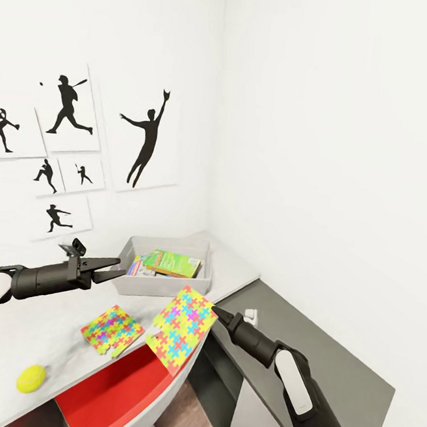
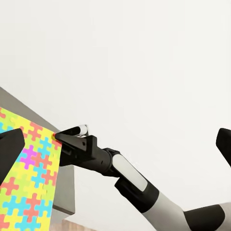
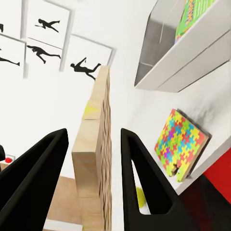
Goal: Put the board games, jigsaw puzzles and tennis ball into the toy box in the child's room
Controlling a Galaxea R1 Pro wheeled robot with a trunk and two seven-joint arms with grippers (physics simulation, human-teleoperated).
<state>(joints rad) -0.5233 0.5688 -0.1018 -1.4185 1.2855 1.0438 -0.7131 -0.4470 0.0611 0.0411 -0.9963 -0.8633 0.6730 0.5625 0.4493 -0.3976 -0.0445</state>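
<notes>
Because the right pincer [image 1: 216, 311] pinches only a corner of the lifted jigsaw puzzle [image 1: 180, 328], the panel hangs tilted beyond the bench [image 1: 51, 335] edge and could swing, twist loose and drop to the floor. The toy box [image 1: 167, 284] sits near on the bench, already holding board games [image 1: 173, 262]. The left pincer [image 1: 110, 268] hovers open and empty; a second puzzle [image 1: 112, 329] and tennis ball [image 1: 31, 378] wait on the bench.

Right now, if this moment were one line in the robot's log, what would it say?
right gripper: shut on jigsaw puzzle, lifted | left gripper: open, by toy box | second puzzle, tennis ball: on table
</notes>
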